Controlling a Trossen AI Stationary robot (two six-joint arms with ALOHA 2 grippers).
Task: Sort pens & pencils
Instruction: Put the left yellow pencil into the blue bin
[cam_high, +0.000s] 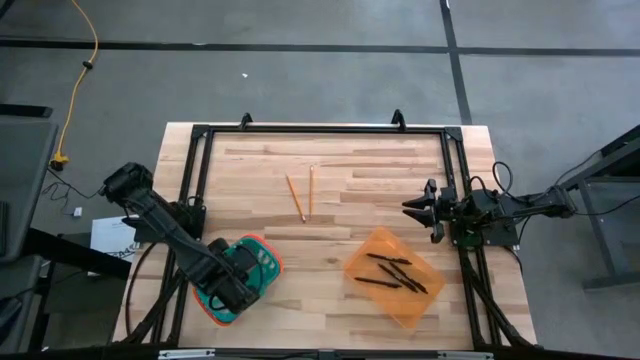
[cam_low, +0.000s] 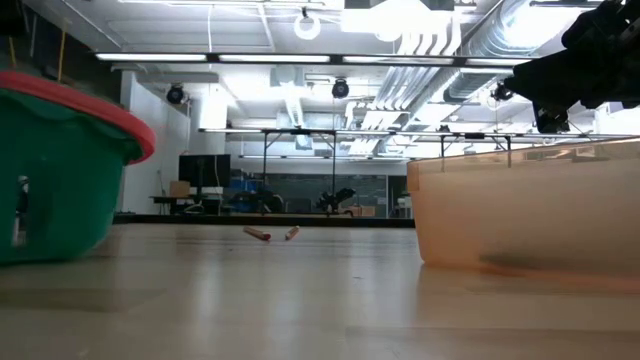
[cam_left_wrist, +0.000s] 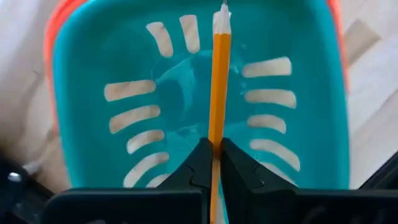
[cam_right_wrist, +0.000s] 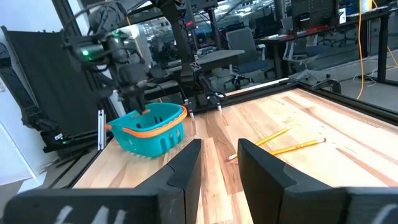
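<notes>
High view: 4 pens (cam_high: 392, 273), 2 pencils (cam_high: 302, 195) on table, left fingers (cam_left_wrist: 213, 163) clamp 3rd, right fingers (cam_right_wrist: 217, 163) apart.

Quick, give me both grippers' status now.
Left gripper: shut on a pencil, over the teal basket.
Right gripper: open, holding nothing, at the table's right side.

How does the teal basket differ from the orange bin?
The teal basket has slotted walls and an orange rim; the orange bin is see-through and plain. The basket lies under the left gripper, which is holding a pencil above it; the bin already holds four black pens. Both sit on the table's near half.
</notes>
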